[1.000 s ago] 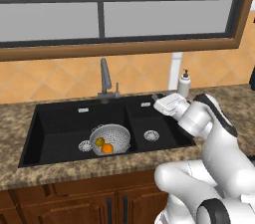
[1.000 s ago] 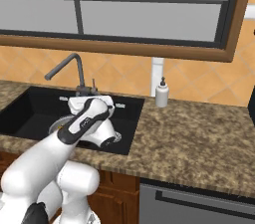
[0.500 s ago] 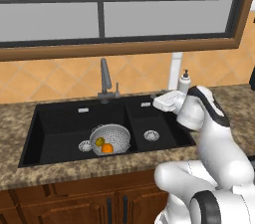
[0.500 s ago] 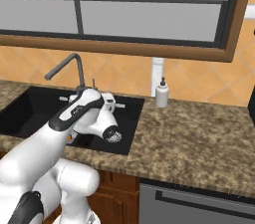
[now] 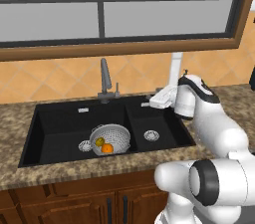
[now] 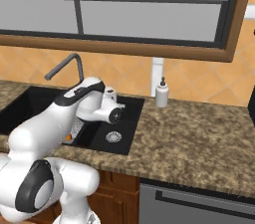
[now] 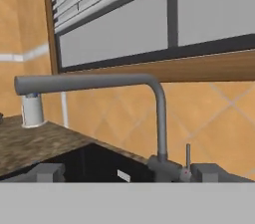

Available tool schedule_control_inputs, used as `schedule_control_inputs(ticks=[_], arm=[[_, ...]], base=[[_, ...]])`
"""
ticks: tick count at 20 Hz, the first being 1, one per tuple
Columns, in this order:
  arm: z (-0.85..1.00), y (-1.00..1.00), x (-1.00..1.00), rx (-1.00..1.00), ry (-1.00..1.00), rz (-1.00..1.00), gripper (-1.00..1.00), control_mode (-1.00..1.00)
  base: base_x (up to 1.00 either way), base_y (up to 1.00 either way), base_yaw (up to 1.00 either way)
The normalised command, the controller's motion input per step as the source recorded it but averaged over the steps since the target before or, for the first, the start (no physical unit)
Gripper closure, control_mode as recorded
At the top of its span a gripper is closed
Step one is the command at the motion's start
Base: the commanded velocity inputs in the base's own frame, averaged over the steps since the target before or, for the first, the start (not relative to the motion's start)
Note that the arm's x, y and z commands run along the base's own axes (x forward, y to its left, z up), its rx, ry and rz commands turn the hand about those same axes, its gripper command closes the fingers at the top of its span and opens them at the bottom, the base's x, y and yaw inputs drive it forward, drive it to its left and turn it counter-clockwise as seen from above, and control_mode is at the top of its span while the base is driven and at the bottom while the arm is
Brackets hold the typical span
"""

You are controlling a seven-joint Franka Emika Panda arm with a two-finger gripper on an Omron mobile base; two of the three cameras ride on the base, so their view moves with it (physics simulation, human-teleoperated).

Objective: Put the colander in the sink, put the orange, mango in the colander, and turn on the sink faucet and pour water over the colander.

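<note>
Colander [image 5: 111,137] is sitting in the left basin of the sink [image 5: 60,128], just left of the divider, and is holding the orange [image 5: 107,148] with the mango [image 5: 99,142] touching it on the left. End effector [image 5: 155,99] is hanging over the sink's back edge, right of the faucet [image 5: 105,79], jaws spread wide and gripping nothing. Soap bottle [image 6: 162,92] is standing on the surface [image 6: 199,133] behind the sink's right corner.

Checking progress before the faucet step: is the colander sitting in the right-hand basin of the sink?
No: in the left base view the colander, holding the orange and mango, sits in the left basin of the sink.
</note>
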Motion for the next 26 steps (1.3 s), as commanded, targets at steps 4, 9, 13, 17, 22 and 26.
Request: schedule_control_inputs(ticks=[4, 9, 13, 17, 22, 26], arm=[[-0.21, 0.14, 0.31, -0.07, 0.01, 0.11, -1.0, -1.0], [-0.25, 0.13, 0.31, 0.0, 0.0, 0.08, -1.0, -1.0], [-0.3, 0.26, 0.34, -0.02, -0.01, 0.03, -1.0, -1.0], [-0.11, 0.31, 0.36, 0.0, -0.03, 0.0, -1.0, -1.0], [-0.08, 0.25, 0.37, 0.0, -0.02, 0.0, -1.0, -1.0], [-0.07, 0.15, 0.38, 0.0, -0.02, 0.0, -1.0, -1.0]], base=[[0.0, 0.0, 0.0], [0.0, 0.0, 0.0], [0.0, 0.0, 0.0], [0.0, 0.0, 0.0], [0.0, 0.0, 0.0], [0.0, 0.0, 0.0]])
